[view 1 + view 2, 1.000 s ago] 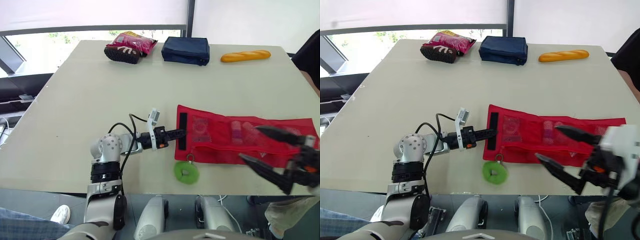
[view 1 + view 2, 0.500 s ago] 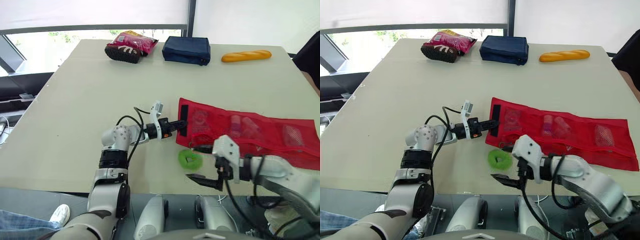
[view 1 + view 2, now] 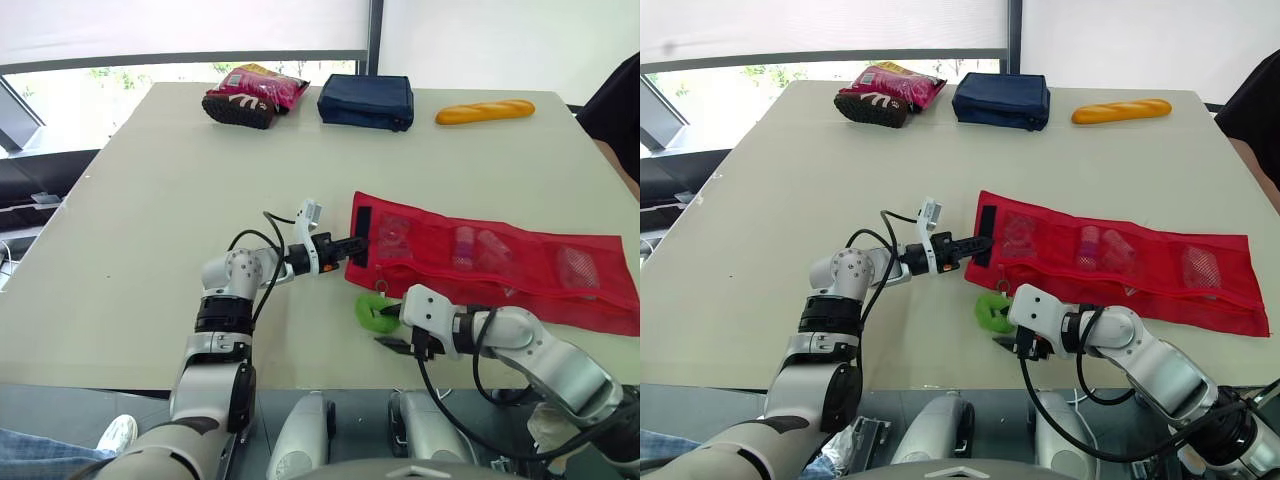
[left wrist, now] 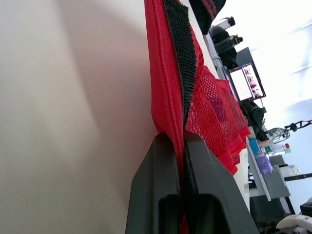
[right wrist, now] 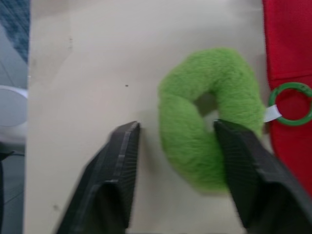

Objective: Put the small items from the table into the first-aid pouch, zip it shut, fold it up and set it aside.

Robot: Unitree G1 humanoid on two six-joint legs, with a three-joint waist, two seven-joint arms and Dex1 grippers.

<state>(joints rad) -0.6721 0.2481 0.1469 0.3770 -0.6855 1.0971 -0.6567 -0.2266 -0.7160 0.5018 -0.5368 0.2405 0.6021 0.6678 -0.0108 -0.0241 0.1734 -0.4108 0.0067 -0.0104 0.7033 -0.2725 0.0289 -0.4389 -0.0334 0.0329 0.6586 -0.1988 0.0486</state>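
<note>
The red mesh first-aid pouch (image 3: 490,265) lies unrolled on the table, with small items in its pockets. My left gripper (image 3: 352,245) is shut on the pouch's left end, by the black velcro strip (image 4: 181,68). A fuzzy green ring (image 5: 209,117) lies at the pouch's front left corner, joined to it by a small green loop (image 5: 291,103). My right gripper (image 5: 176,127) is low over the table at the ring (image 3: 372,310). Its fingers (image 5: 117,180) straddle one side of the ring. One finger touches the fuzz, and a gap shows beside the other.
Along the far edge of the table (image 3: 150,200) lie a pink snack bag (image 3: 255,92), a navy pouch (image 3: 367,100) and a bread roll (image 3: 484,111). A person in black (image 3: 620,110) stands at the far right. The table's front edge runs just this side of my right gripper.
My right arm has swung from the pouch's right end to the green ring, and its jaws have narrowed around it. My left gripper keeps its hold on the pouch's end.
</note>
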